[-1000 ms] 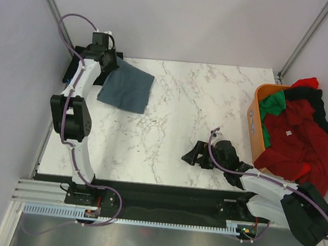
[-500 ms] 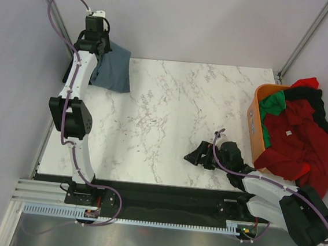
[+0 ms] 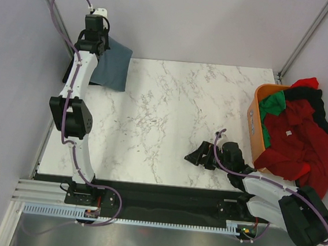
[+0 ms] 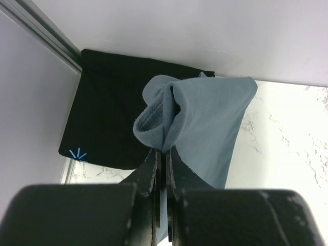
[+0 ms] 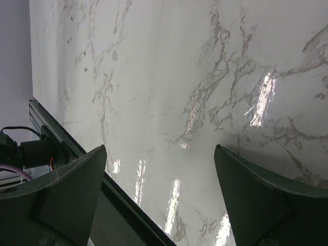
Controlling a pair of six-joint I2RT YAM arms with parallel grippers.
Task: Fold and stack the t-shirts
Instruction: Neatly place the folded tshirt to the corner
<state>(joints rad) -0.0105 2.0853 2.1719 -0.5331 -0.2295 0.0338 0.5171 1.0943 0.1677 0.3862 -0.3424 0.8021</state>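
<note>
One blue-grey t-shirt [image 4: 205,123] hangs bunched from the left gripper [image 4: 163,152], clamped on its fabric above the folded black t-shirt [image 4: 110,113] at the far-left corner — likely to stack it there — while the right gripper [image 3: 198,156] rests open by the near edge.

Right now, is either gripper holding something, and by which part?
The left gripper is shut on the grey-blue t-shirt, pinching a bunched fold of its cloth; the rest hangs below. The right gripper is open and holds nothing.
</note>
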